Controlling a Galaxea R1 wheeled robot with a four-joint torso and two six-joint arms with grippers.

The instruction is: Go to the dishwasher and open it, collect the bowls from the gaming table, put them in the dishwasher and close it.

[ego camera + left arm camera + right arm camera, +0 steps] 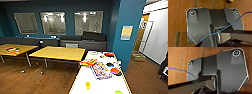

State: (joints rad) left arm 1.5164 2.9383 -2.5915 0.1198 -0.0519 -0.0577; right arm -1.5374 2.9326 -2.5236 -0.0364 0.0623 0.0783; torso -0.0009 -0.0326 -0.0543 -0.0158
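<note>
Right now the gaming table [100, 83], with its smooth white worktop and yellow sides, sits just ahead and below, and it has many colourful things on it. A green bowl [118, 92] sits at the near edge, with a small yellow cup [87, 85] close by and an orange bowl [114, 70] farther along. Both wrist views look down at the wooden floor [179, 22]. I cannot tell how the jaws of either arm stand. A good way is to roll up slowly and stop beside the bowls.
</note>
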